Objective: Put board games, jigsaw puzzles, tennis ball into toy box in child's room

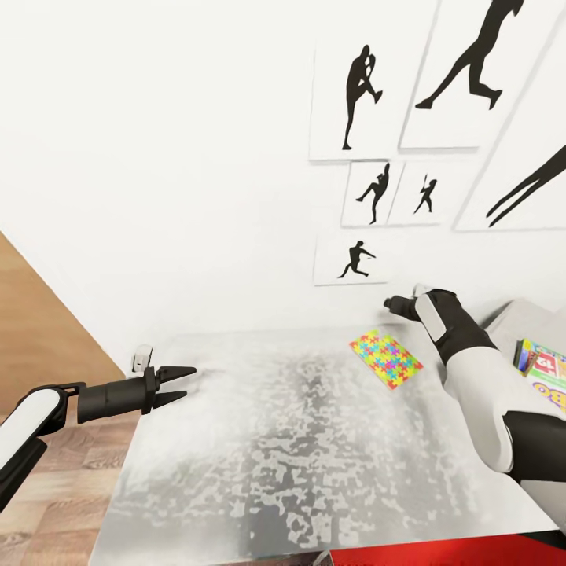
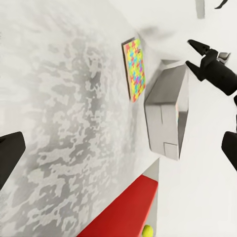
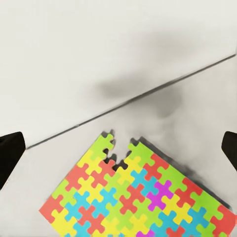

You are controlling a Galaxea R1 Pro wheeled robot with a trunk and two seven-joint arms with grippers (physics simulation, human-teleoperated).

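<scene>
Right gripper (image 1: 391, 302) hangs over the far edge of the table (image 1: 314, 472), close to the wall, jaws apart w/ nothing between them; in the right wrist view the two dark fingertips (image 3: 10, 153) sit at opposite edges of the frame, wide gap. Below and between them lies a jigsaw puzzle (image 3: 136, 197), flat on the tabletop, multicolour pieces, one notch missing on the edge nearest the wall. Puzzle isn't touched by the fingers. From the head view the same puzzle (image 1: 385, 358) sits near the table's far right part, just beside the right forearm.

Left gripper (image 1: 179, 383) is held out over the table's left edge, pointing toward the right, jaws wide apart, empty. The small grey piece just behind it is part of the gripper's own wrist.

Table surface is mottled grey-white. At the right edge of the head view, beyond the right arm, a board game (image 1: 546, 368) w/ coloured print lies on a pale surface; partly cut off by the frame. A red box edge (image 1: 440, 550) shows at the bottom, near the table's front. In the left wrist view that red surface (image 2: 123, 212) appears again, w/ a yellow-green ball (image 2: 147, 231) peeking beside it, and a grey open-sided box shape (image 2: 168, 116) next to the puzzle (image 2: 135, 68).

Wall behind carries framed black silhouettes of athletes (image 1: 369, 94). Wood floor (image 1: 39, 330) at left.
</scene>
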